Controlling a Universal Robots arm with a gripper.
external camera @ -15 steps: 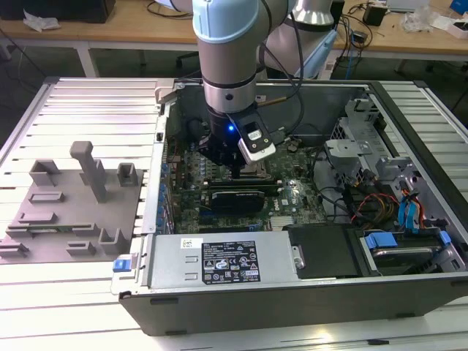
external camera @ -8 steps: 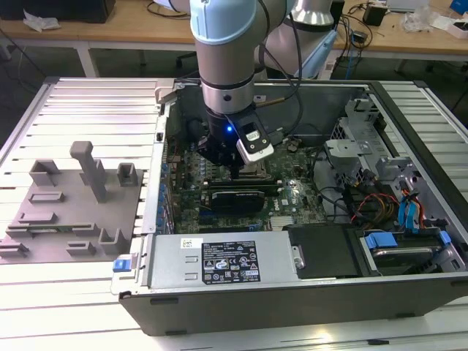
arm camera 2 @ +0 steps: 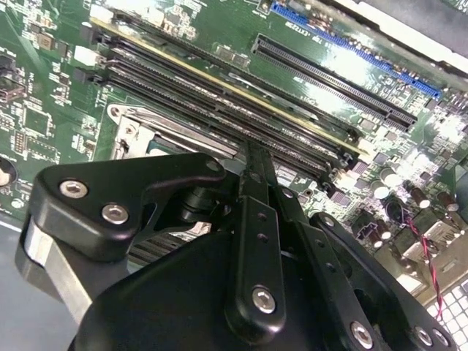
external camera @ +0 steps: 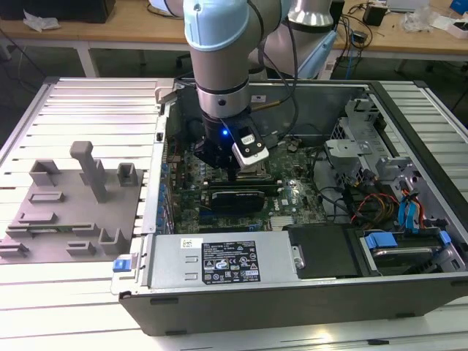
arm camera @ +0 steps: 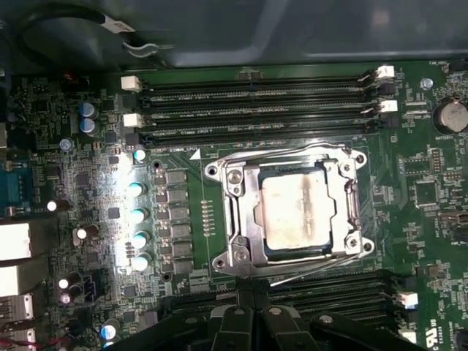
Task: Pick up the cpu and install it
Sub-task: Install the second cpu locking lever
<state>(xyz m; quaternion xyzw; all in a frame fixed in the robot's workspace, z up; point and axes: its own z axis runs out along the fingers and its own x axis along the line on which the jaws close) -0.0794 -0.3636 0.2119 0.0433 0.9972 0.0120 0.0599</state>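
Gripper (arm camera: 252, 311), fingers pressed together and empty, hangs over the motherboard (arm camera: 66, 131); the cpu (arm camera: 296, 212) sits in its socket (arm camera: 234, 219). Unlatched, it could shift.

**The room around my workplace**

I stand over a table (external camera: 80, 99) with a ribbed, light metal top, which reflects the bright light from above. Behind me I see wooden benches (external camera: 124, 33) on white legs, and cables (external camera: 358, 29) lie on the one at the exterior view's right. Under them the floor (external camera: 44, 62) is dark, perhaps grey; I cannot tell well.
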